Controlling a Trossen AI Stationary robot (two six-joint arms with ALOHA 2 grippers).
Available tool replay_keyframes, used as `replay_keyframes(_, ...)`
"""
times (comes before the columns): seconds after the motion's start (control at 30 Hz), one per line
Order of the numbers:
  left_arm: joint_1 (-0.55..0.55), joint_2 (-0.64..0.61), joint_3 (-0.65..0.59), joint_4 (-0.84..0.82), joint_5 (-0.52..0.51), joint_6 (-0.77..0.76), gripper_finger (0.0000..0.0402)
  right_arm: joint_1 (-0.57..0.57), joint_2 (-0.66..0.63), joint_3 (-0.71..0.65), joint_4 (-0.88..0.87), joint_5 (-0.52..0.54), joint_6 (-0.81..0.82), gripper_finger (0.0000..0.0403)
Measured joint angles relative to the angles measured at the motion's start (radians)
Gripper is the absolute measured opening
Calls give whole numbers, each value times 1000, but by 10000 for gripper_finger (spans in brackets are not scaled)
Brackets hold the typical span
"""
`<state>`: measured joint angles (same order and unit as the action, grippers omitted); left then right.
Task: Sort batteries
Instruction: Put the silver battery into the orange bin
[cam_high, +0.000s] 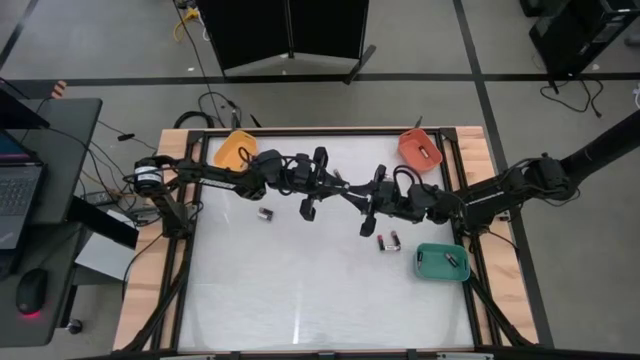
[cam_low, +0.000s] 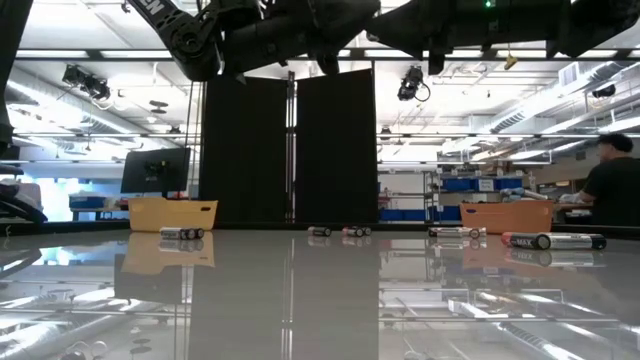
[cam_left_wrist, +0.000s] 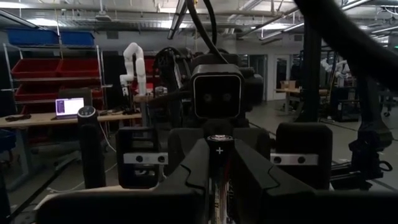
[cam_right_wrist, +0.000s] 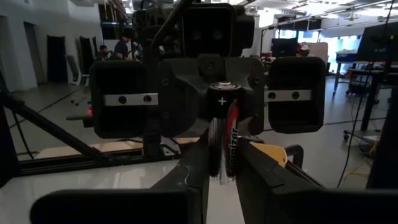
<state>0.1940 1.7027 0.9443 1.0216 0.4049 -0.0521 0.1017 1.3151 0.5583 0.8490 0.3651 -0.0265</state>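
White table (cam_high: 320, 300), both arms meeting mid-air above its middle. Left end effector (cam_left_wrist: 219, 163) pinches one battery (cam_left_wrist: 219, 144); right end effector (cam_right_wrist: 224, 163) pinches the same battery (cam_right_wrist: 224, 134), plus end up. Loose cells (cam_high: 388, 241) lie near green tray (cam_high: 442, 263). Judged: light, rigid, smooth, prone to rolling; grip across the barrel mid-length.

Robotics lab: storage shelving (cam_left_wrist: 37, 74), white robot arm (cam_left_wrist: 135, 65).

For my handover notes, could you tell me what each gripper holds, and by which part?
Both hold the same battery by its sides, plus end showing.
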Motion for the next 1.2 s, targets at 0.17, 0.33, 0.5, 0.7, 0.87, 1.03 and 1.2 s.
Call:
replay_keyframes(0.17,1,0,0,-15,-18,-1,65,0,-1,0,-26,22,2,63)
replay_keyframes(0.33,2,0,0,-20,-33,29,140,-8,-27,0,-98,34,18,63)
replay_keyframes(0.5,11,-1,0,-26,-41,70,176,-30,-90,0,-203,35,44,63)
replay_keyframes(0.7,50,-24,0,-93,-38,78,182,-90,-224,8,-485,76,100,63)
replay_keyframes(0.87,71,-65,0,-248,-34,138,183,-203,-290,116,-961,128,196,63)
replay_keyframes(1.03,70,-81,0,-342,-40,216,178,-371,-276,221,-1394,132,287,63)
replay_keyframes(1.2,70,-75,-52,-329,-134,259,168,-557,-228,229,-1541,92,311,63)
